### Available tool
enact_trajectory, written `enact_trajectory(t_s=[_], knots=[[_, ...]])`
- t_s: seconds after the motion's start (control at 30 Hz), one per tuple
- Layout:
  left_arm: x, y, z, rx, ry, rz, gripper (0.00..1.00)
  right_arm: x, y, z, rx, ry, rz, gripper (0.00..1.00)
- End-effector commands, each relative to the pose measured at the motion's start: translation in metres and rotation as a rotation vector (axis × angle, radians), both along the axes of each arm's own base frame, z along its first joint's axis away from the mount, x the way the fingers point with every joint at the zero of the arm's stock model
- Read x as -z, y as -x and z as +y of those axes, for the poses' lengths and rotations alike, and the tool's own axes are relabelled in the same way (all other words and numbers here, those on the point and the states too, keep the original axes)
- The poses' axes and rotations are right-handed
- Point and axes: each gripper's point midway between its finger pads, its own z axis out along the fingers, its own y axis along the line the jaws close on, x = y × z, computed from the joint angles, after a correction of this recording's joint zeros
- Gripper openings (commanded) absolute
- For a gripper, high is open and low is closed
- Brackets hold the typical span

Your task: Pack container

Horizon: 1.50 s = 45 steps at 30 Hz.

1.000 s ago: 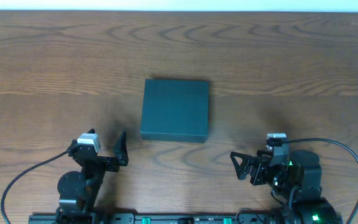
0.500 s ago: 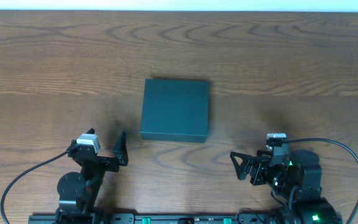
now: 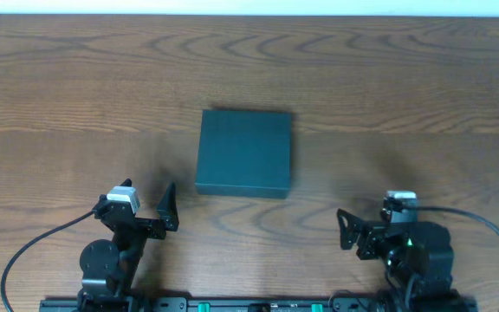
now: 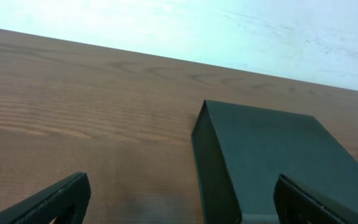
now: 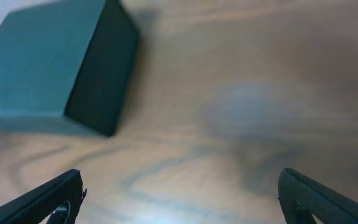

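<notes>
Both are spread wide and holding nothing: the left gripper [image 4: 182, 183] and the right gripper [image 5: 179, 176] touch neither the box nor each other. The container [image 3: 244, 152] is a matte dark teal box, squarish with crisp edges and a flat closed top (no gap I can spot). It sits mid-table on the brown wood-grain table [image 3: 405, 78], about 2 o'clock from the left gripper, 10 o'clock from the right.
</notes>
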Motion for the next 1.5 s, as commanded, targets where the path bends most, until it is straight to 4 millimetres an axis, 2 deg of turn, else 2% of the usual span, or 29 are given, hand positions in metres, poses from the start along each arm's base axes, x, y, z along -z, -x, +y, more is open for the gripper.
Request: enact_trajectory(t_s=[0.0, 0.2, 1.47], knots=[[0.014, 0.000, 0.000, -0.001, 0.000, 0.026, 0.95, 0.009, -0.002, -0.015, 0.048, 0.089, -0.058, 0.99], [0.014, 0.000, 0.000, -0.001, 0.000, 0.026, 0.95, 0.019, -0.009, -0.007, 0.022, 0.067, -0.175, 0.99], [0.014, 0.000, 0.000, -0.001, 0.000, 0.026, 0.95, 0.020, -0.010, -0.008, 0.025, 0.073, -0.175, 0.99]])
